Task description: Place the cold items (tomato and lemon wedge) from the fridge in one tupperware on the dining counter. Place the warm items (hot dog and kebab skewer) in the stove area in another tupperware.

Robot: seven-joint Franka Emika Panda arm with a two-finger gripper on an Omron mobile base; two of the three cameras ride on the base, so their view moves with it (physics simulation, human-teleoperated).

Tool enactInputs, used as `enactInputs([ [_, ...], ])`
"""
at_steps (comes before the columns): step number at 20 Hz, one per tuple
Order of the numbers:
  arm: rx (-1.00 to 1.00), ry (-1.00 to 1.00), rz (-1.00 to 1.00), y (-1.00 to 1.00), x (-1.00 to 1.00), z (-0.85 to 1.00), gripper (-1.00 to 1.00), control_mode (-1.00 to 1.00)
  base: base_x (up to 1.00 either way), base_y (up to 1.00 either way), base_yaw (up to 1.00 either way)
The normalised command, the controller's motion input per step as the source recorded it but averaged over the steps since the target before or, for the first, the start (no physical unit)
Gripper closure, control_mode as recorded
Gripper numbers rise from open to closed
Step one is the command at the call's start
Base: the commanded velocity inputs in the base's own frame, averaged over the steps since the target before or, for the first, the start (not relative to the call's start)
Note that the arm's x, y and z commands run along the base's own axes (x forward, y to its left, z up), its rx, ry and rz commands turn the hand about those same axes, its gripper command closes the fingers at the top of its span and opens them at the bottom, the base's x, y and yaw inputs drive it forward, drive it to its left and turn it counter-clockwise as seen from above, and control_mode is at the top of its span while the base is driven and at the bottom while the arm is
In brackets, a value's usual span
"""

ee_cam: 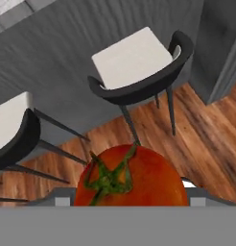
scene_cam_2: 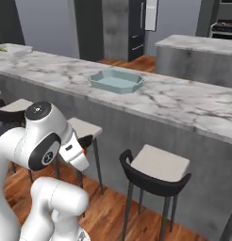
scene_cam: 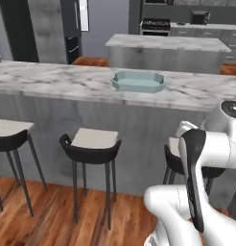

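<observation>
The tomato (ee_cam: 132, 177) is sitting at the bottom of the hand view, large and close, a glossy round red fruit with a green, star-shaped stem spreading over its top. It is filling the space where the gripper (ee_cam: 132, 199) works, and the gripper appears to be grasping it, though the fingertips themselves are hidden behind the fruit, so contact is not fully confirmable. Beyond the tomato, a stool (ee_cam: 136, 65) with a flat pale seat, a curved black backrest and thin dark legs is standing on a wood plank floor (ee_cam: 206, 129) of reddish-brown grain.

In the base views, the dining counter (scene_cam: 53, 81) is running across the scene, a long white marble slab with grey veining overhanging a plain grey base. A tupperware (scene_cam: 138, 81), shallow, pale blue-green, eight-sided with sloping walls, is resting on the marble, well apart from the tomato. More stools (scene_cam: 93, 144) of the same build are lining up under the overhang. The black stove (scene_cam: 155, 26) is standing far behind, between grey cabinets.
</observation>
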Motion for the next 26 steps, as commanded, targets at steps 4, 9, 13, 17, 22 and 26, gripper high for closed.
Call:
enactInputs([
  [4,0.0,0.0,0.0,0.0,0.0,0.0,1.0,1.0,0.23,1.0,-0.3],
  [9,0.0,0.0,0.0,0.0,0.0,0.0,1.0,1.0,0.18,1.0,-0.28],
  [13,0.0,0.0,0.0,0.0,0.0,0.0,1.0,1.0,0.22,1.0,-0.27],
  [17,0.0,0.0,0.0,0.0,0.0,0.0,1.0,1.0,0.25,1.0,-0.25],
  [22,0.0,0.0,0.0,0.0,0.0,0.0,1.0,1.0,0.25,1.0,-0.2],
  [26,0.0,0.0,0.0,0.0,0.0,0.0,1.0,1.0,0.28,1.0,-0.15],
])
